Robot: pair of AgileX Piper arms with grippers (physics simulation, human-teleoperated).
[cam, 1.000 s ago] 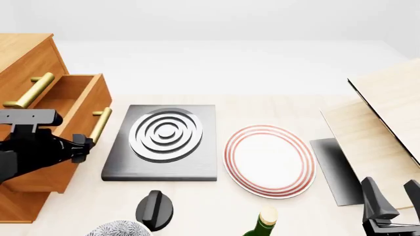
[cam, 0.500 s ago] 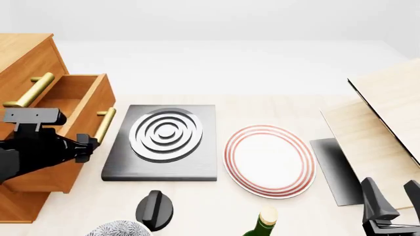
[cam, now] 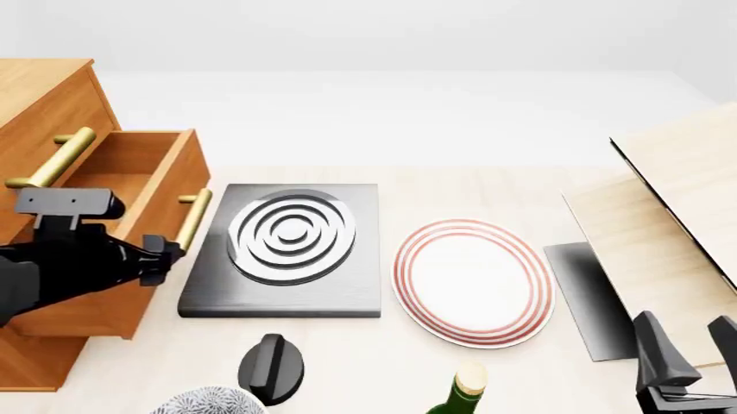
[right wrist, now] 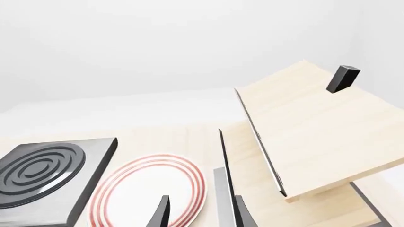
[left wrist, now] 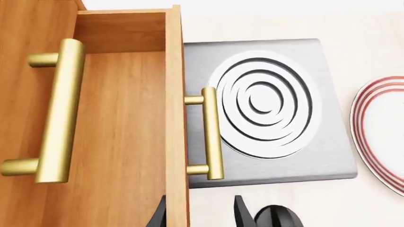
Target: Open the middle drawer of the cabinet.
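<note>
Cabinet: the orange-brown wooden cabinet (cam: 47, 95) is seen at the far left of the table (cam: 484, 185), cut off by the frame edge in the front view.

Middle drawer: the middle drawer (cam: 127, 185) is seen pulled out to the right from the cabinet front, its open box visible from above; its brass bar handle (cam: 192, 220) is set on the drawer front, beside the left edge of the hob.

Upper handle: a second brass bar handle (cam: 52, 159) is shown above and to the left, on the uppermost front (that front is flush with the cabinet).

Left gripper: the left gripper (cam: 155, 257) is placed at the near end of the drawer front, just below the handle; in the left wrist view its two dark fingertips (left wrist: 241, 213) are seen apart, one on each side of the front board's edge, with nothing pinched (contact with the board cannot be judged).

Right gripper: the right gripper (cam: 691, 362) is parked at the near right corner, fingers spread, nothing held.

Hob: a dark grey hob plate with white rings (cam: 288, 246) is laid right of the drawer.

Plate: a white plate with red rings (cam: 472, 280) is laid right of the hob.

Boards: pale slanted wooden boards (cam: 679, 216) are seen at the right.

Near edge: a black knob-like object (cam: 271, 366), a green bottle top (cam: 461, 392) and a patterned bowl rim (cam: 207, 404) are lined along the near side.
</note>
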